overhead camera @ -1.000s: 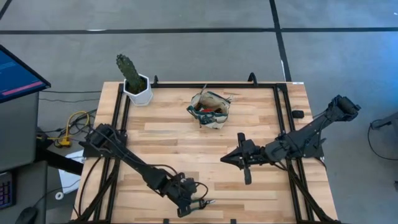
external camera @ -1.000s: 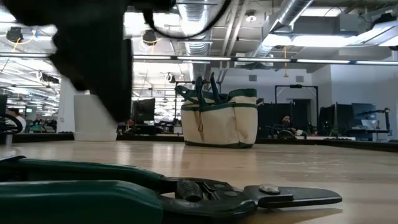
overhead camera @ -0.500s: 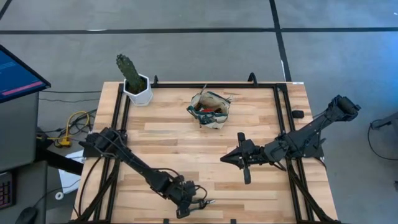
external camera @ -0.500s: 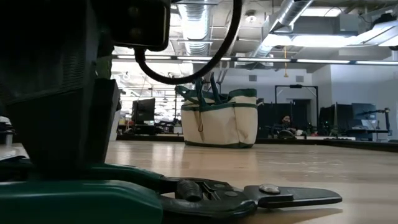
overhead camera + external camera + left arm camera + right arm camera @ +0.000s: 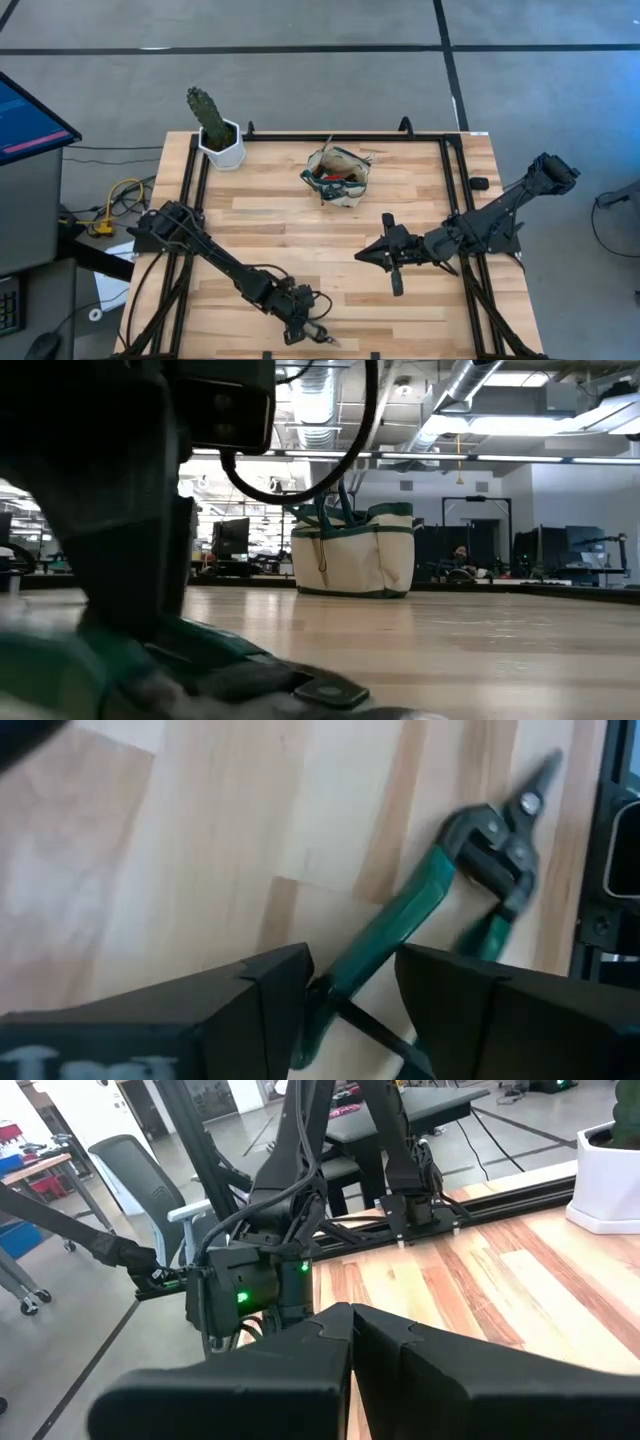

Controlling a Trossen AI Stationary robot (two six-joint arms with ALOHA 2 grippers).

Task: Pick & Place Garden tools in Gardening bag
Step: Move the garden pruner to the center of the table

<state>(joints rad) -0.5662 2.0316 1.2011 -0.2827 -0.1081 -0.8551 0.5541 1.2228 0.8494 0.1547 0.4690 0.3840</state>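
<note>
The wooden table (image 5: pixel 330 250) fills the middle of the high view. At its lower edge the left gripper (image 5: pixel 312 333) has dropped over the green-handled pruning shears (image 5: pixel 420 910) since a second ago; the wrist view shows its fingers (image 5: pixel 270 995) apart, straddling one handle, so the grasp looks imminent but not made. The shears now blur at the low view's bottom. The right gripper (image 5: pixel 372 254), fingers together, waits centre-right. The gardening bag (image 5: pixel 338 176), upper centre, already holds red-and-dark tools. The cactus pot (image 5: pixel 221 147) sits upper left.
</note>
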